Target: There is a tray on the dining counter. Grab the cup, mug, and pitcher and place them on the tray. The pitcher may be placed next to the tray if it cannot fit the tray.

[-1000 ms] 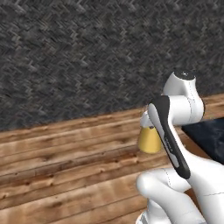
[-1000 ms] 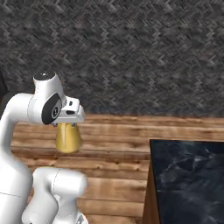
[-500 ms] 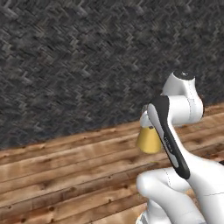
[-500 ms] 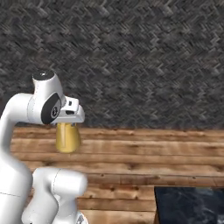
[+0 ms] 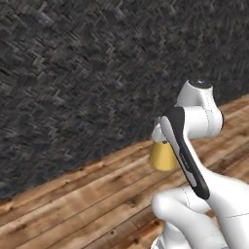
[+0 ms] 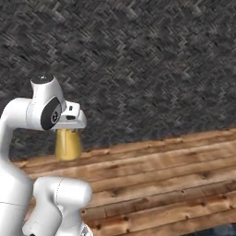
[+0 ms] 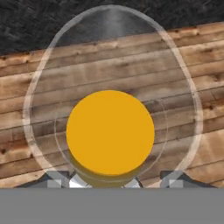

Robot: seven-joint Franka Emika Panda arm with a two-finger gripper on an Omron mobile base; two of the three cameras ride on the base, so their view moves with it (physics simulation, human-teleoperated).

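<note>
The pitcher (image 5: 163, 156) hangs in the air under my hand, with its orange-yellow cone body (image 6: 68, 145) showing below the white wrist. My gripper (image 6: 68, 132) is shut on the pitcher's upper part. In the hand view I look straight down into the pitcher (image 7: 110, 131): a clear egg-shaped rim rings the round orange bottom. The gripper (image 7: 114, 180) has one fingertip on each side of the pitcher. The tray, the cup and the mug are out of view.
A dark grey herringbone wall (image 5: 87, 73) stands ahead across both base views. Brown wooden planks (image 6: 161, 175) run along its foot and below the pitcher.
The whole picture has shifted, so the base has moved. The black counter top at the lower right of the right base view has slid almost out of frame. The pitcher stays in the gripper, arm pose unchanged.
</note>
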